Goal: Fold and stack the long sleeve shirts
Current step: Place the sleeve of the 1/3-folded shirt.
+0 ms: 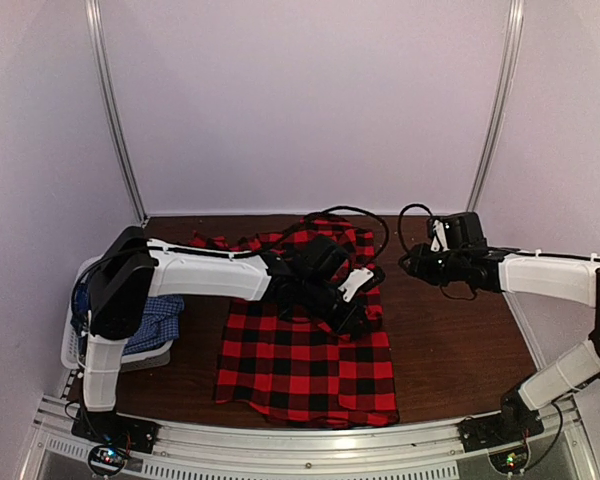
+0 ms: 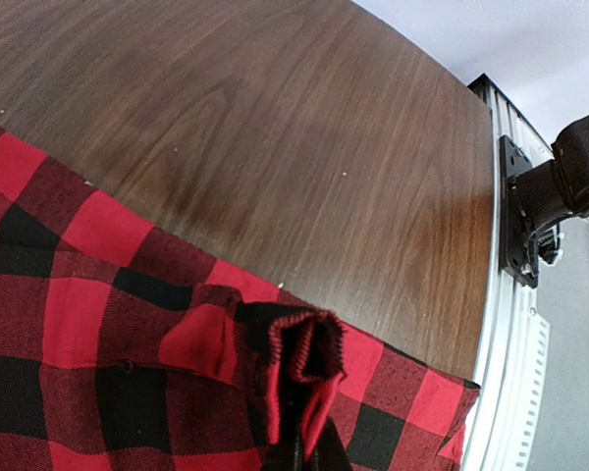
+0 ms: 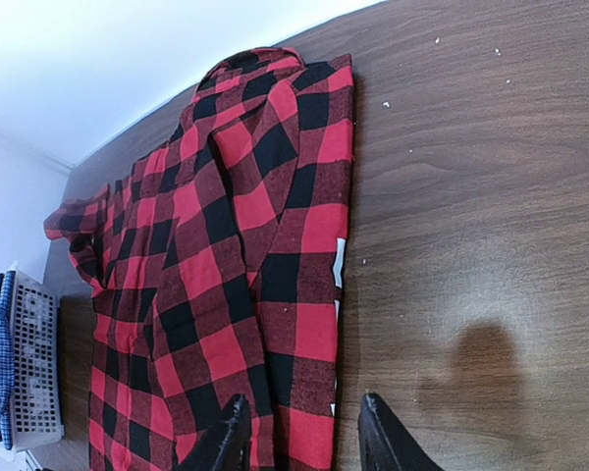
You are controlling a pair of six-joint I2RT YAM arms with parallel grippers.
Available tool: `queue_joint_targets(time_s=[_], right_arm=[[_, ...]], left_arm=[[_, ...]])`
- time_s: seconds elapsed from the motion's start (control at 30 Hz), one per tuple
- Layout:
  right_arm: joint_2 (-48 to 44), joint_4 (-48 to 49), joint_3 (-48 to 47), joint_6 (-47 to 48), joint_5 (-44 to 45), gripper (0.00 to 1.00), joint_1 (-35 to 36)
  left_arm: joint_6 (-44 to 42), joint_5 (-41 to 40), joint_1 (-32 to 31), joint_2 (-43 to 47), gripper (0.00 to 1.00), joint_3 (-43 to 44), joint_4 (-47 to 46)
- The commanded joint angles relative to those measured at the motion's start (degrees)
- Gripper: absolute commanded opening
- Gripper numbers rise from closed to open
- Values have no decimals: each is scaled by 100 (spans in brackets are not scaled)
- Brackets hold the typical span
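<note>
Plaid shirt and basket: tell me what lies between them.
Only bare wooden table lies between the plaid shirt and the basket, clearest in the top external view.

Soft, even light, faintly pink overhead. In the left wrist view the worktop (image 2: 304, 128) has a pale sheen toward 3 o'clock. The right wrist view shows a blurred shadow at 4 o'clock.

White arm links (image 1: 205, 278), black joints (image 1: 120, 295), looping black cables (image 1: 365, 210).
</note>
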State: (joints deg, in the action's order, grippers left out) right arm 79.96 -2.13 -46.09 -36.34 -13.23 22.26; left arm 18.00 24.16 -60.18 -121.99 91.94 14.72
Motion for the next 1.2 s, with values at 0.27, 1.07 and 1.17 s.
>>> queue_joint_targets(time_s=[0.27, 1.07, 1.17], right_arm=[[-332, -238, 72, 114, 185, 39, 6], [-294, -90, 258, 0, 73, 39, 5], [-248, -78, 233, -13, 50, 39, 5]], left_arm=[[-175, 125, -348, -343, 0, 339, 295], [-198, 160, -573, -516, 0, 390, 409], [-167, 175, -569, -518, 0, 408, 356]])
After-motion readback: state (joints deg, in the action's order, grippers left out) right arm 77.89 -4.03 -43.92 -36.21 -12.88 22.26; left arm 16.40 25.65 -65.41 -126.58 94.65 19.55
